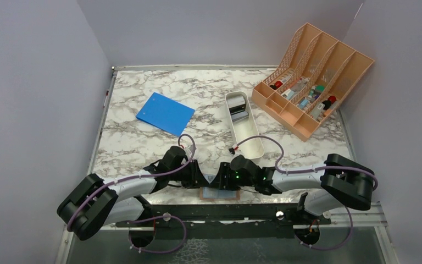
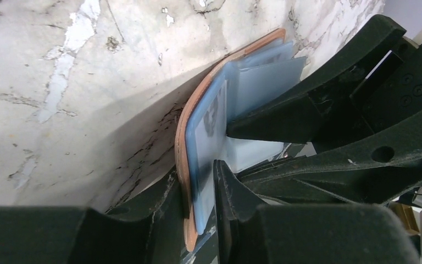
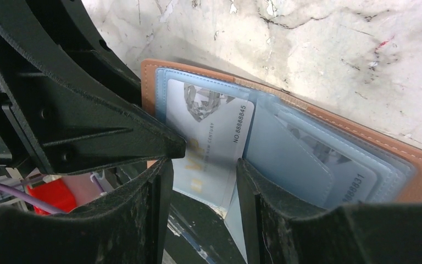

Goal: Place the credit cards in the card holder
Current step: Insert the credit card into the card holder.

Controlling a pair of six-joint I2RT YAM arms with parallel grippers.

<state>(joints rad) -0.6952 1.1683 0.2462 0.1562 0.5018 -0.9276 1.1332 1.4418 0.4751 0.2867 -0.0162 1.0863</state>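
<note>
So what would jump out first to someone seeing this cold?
Both tools meeting at the table's near edge over the open card holder, its brown cover splayed and pale blue sleeves showing. A silver-grey card sits in a sleeve between the right tool fingers. Further back, the blue notebook and peach organiser stand out.

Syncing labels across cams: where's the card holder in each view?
Top external: card holder bottom centre, at the near table edge between both grippers.
Left wrist: centre, edge-on, brown cover curving.
Right wrist: centre-right, open, pale blue sleeves showing.
Shared landmark: marble tabletop.
</note>
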